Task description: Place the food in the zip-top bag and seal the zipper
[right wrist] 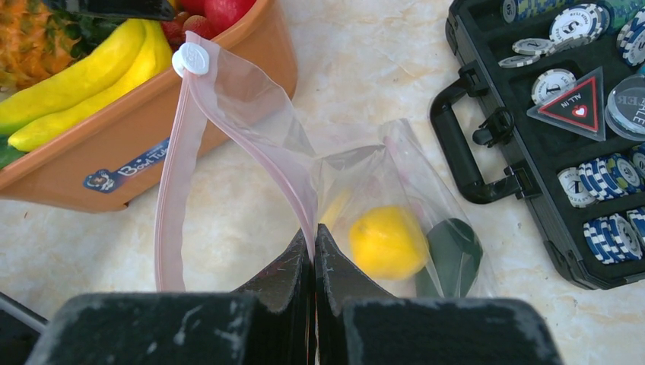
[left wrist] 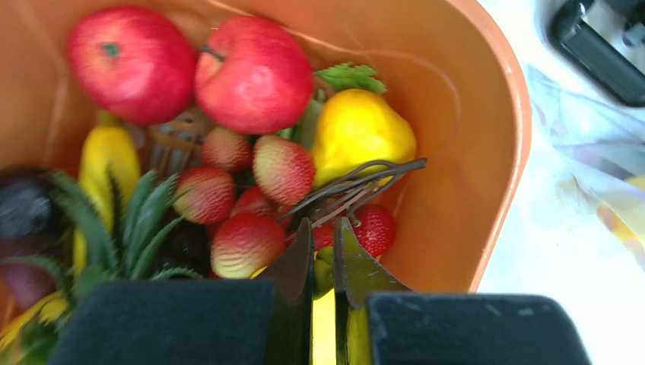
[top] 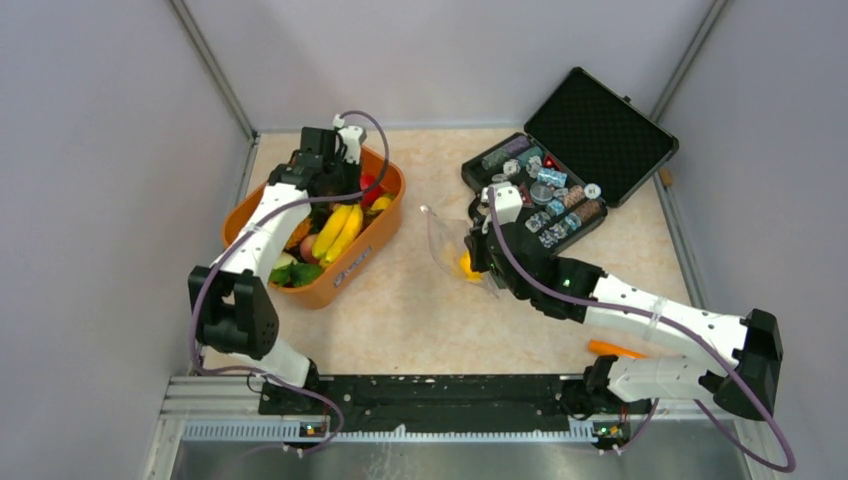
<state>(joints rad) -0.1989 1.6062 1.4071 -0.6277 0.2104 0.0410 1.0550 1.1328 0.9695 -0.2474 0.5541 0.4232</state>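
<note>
Black left pincer [left wrist: 323,255]: squeezed to a slit, down in the orange basket [left wrist: 502,129]; yellow-green sliver in the gap, gripped or not, cannot tell.
Right pincer [right wrist: 313,255]: clamped shut on the zipper [right wrist: 171,198], zip-top bag [right wrist: 251,106] mouth gaping.
Left arm: reaching forward, wrist tipped over the basket.
Right arm: elbow far right, forearm stretched to mid-table [right wrist: 365,61].
Food: apples [left wrist: 255,72], strawberries [left wrist: 283,169], bananas [right wrist: 84,72] in the basket; yellow fruit [right wrist: 388,242] inside the bag.
Black case [right wrist: 471,160]: open, just beside the bag.

The basket [top: 362,266] sits at the left of the worktop [top: 420,320], with the food [top: 338,232] piled in it. The zip-top bag [top: 446,238] lies to its right, near the middle, a yellow fruit [right wrist: 388,242] and a dark green item inside. The open case [top: 600,125], behind and right of the bag, holds chips [top: 545,190].
</note>
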